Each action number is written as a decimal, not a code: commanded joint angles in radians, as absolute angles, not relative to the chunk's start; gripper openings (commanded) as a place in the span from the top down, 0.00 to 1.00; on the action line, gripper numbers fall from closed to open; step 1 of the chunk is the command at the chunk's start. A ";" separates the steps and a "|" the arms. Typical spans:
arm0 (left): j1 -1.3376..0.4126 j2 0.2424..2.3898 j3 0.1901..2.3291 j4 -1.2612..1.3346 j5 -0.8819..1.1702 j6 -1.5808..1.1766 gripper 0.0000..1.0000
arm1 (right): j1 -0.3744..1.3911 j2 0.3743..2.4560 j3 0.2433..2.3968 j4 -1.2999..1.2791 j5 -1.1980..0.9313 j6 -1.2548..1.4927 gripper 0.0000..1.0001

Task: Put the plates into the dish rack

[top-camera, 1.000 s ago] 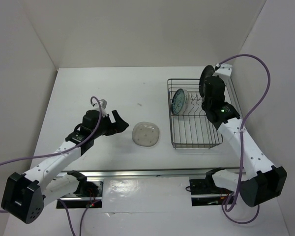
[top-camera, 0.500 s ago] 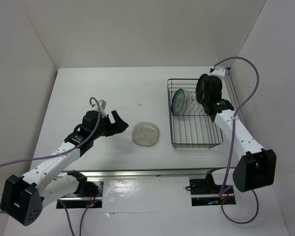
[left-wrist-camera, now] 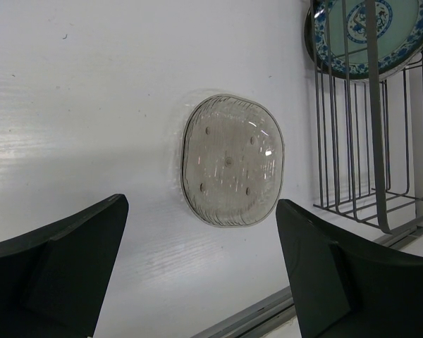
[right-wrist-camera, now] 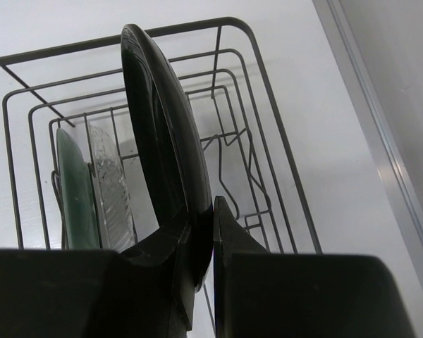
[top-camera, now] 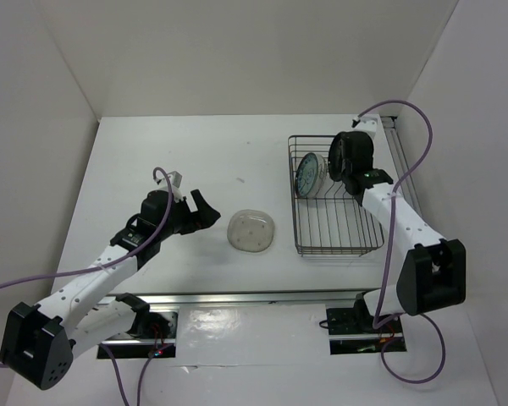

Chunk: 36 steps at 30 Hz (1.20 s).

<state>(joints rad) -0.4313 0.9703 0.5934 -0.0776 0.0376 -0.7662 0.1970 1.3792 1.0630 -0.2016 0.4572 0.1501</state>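
Since the earlier frame, my right arm had folded in toward the dish rack (top-camera: 337,250), carrying the glossy black plate (right-wrist-camera: 162,127) from beyond the rack's far right corner to above its back section. My right tool (right-wrist-camera: 211,232) pinched that plate by its rim and held it on edge, upright. My left arm had barely shifted. It reached low across the tabletop (top-camera: 169,152), with my left tool (top-camera: 207,209) spread wide just beside the grey-beige plate (left-wrist-camera: 231,160), not touching it. That plate lay flat, left of the rack. I counted four plates and one rack. The blue-green plate (top-camera: 306,173) and clear glass plate (right-wrist-camera: 113,183) stood side by side in the rack's far left corner.
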 commanded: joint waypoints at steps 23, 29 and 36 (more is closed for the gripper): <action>-0.436 1.005 0.577 0.003 0.061 -0.776 0.00 | 0.229 1.394 1.032 -0.144 0.523 0.212 0.33; -0.436 1.155 0.541 0.191 0.133 -0.738 0.00 | 0.249 1.329 1.095 -0.231 0.636 0.241 0.20; -0.436 1.440 0.578 0.337 0.192 -0.676 0.07 | 0.288 1.195 1.114 -0.285 0.649 0.256 0.16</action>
<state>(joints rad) -0.4313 1.3785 0.5499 0.2047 0.1398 -0.7158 0.2676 1.2686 1.0634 -0.2687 0.6083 0.2379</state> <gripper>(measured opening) 0.941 0.841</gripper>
